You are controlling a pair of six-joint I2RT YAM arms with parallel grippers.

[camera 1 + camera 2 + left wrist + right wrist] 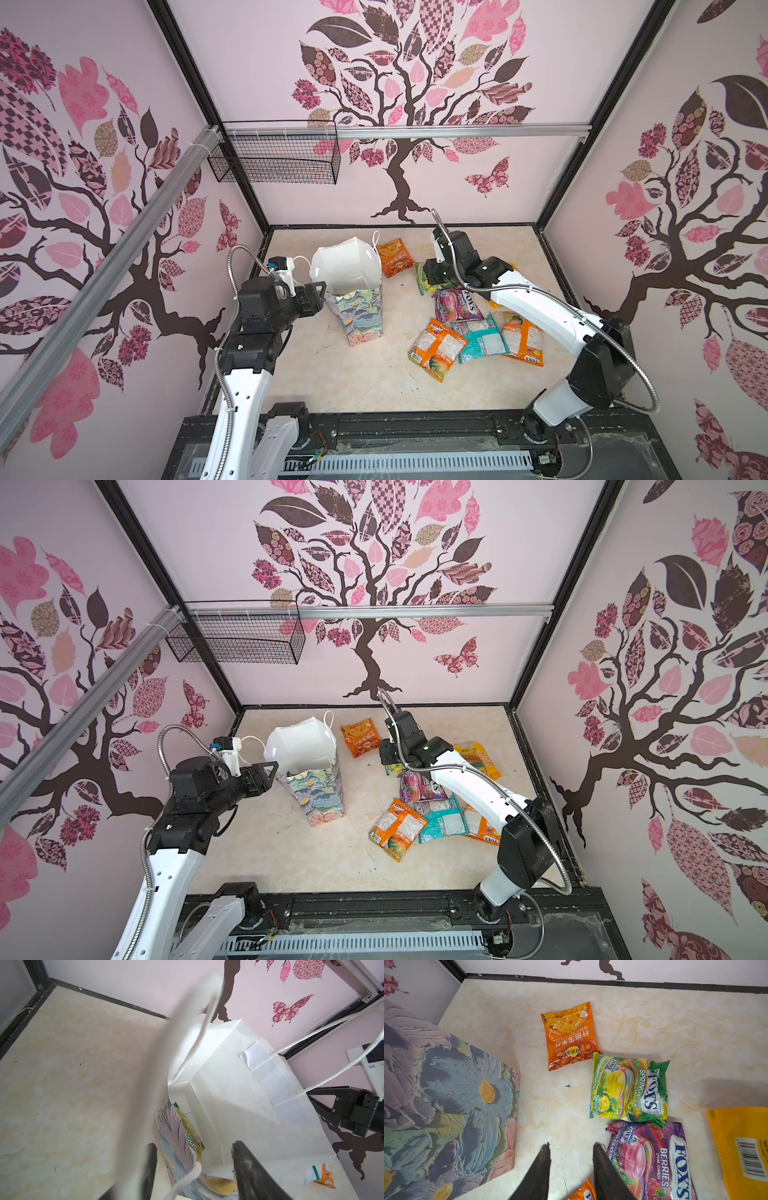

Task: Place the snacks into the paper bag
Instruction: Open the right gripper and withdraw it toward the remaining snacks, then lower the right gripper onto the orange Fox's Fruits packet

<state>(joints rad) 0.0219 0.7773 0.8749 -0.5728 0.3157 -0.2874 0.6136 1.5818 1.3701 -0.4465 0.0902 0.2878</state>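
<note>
Marble-look tabletop (353, 382) carries the paper bag (357, 320) upright left of centre, snacks (482, 338) strewn right of it. Right gripper (571, 1145), jaws parted and empty, hovers just left of the purple packet (650, 1159); best shift right and pinch a crimped edge. Left gripper (193, 1145), spread, straddles the bag's rim, propping the mouth wide.

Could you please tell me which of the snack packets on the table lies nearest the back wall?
The orange packet with Chinese lettering: the green packet, the purple packet and the rest lie farther forward.
</note>
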